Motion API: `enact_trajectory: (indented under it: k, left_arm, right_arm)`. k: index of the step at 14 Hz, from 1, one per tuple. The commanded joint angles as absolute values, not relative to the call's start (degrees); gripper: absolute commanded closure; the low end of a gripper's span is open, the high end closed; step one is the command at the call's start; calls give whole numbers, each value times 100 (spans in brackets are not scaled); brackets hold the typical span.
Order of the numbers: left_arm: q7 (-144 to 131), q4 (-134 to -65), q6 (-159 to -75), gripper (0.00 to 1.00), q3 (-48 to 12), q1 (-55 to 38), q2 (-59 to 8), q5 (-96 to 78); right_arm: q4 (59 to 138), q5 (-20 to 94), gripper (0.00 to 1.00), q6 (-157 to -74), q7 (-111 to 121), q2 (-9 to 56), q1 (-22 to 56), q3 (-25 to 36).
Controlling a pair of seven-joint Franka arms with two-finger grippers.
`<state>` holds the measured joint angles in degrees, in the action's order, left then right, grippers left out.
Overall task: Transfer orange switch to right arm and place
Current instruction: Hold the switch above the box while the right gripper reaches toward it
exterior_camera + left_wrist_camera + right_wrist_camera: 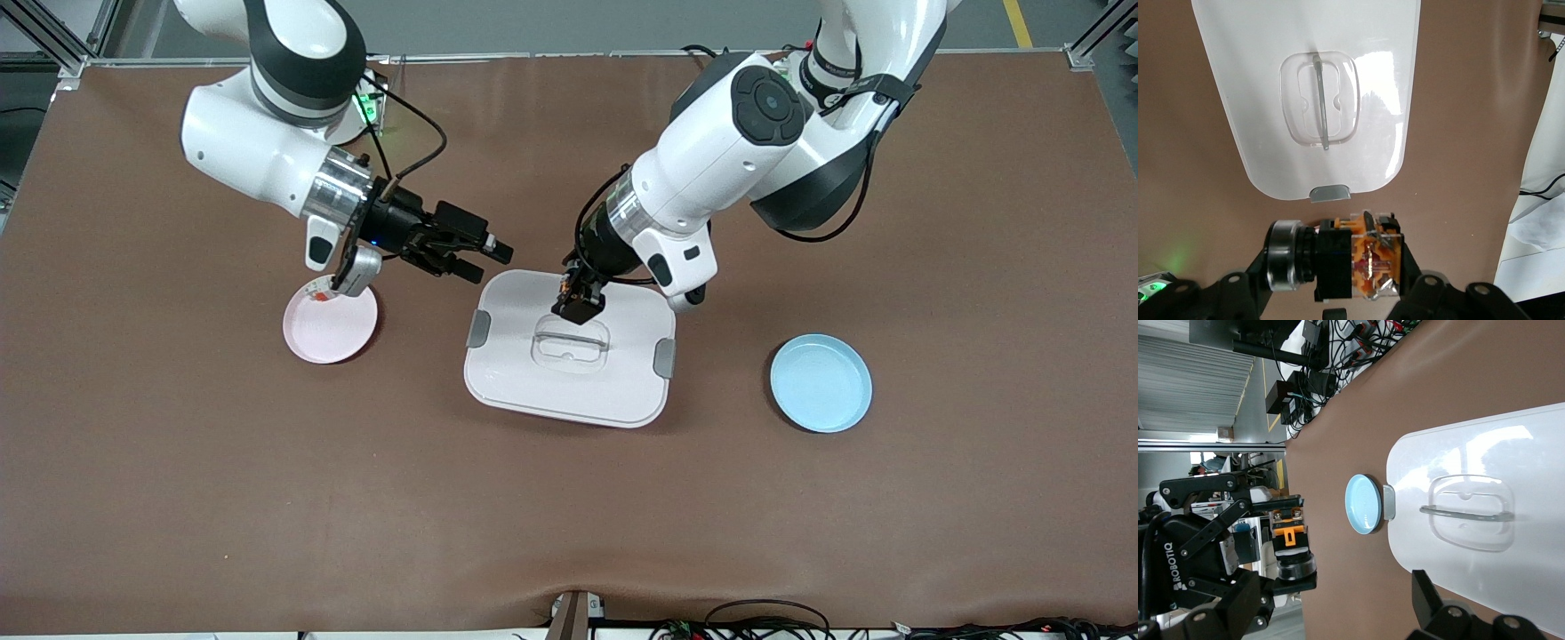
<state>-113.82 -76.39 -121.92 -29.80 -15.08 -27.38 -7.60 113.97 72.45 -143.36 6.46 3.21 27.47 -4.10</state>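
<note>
The orange switch (1361, 257) is up in the air, pinched tight in the left gripper (578, 300). It is a little black block with an orange face and a round black and silver knob on one end. It hangs over the white lid (533, 373), near the lid's edge that is closest to the robots, at about 12 o'clock from the clear handle (571, 347) in the lid's middle. Nothing else sits on the lid.

The right gripper (480, 258) has its fingers spread wide and holds nothing. It is in the air between the pink plate (333, 338) and the lid.

The pink plate lies at about 9 o'clock from the lid. A small pale part (320, 289) with orange bits sits in it, at the plate's 12 o'clock edge.

The blue plate (820, 383) lies at about 3 o'clock from the lid, with nothing in it.
</note>
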Motion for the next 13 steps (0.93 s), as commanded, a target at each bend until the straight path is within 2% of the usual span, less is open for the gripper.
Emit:
enact_trajectory:
  k: [1,4,13]
  left_arm:
    - [-11408,-7515,-12182,100,-2997,-1512,-2804,-861]
    - [-11408,-7506,-12182,100,-2988,-1521,-2804,-861]
    - [-11443,-7515,-12182,100,-2997,-1556,-2786,-861]
  right_arm:
    - [11049,7549,0,-14624,642,606,3031,-352]
    - [10759,7629,0,-14985,458,861,3251,-352]
    - [10398,7611,0,-15258,422,1239,3454,-352]
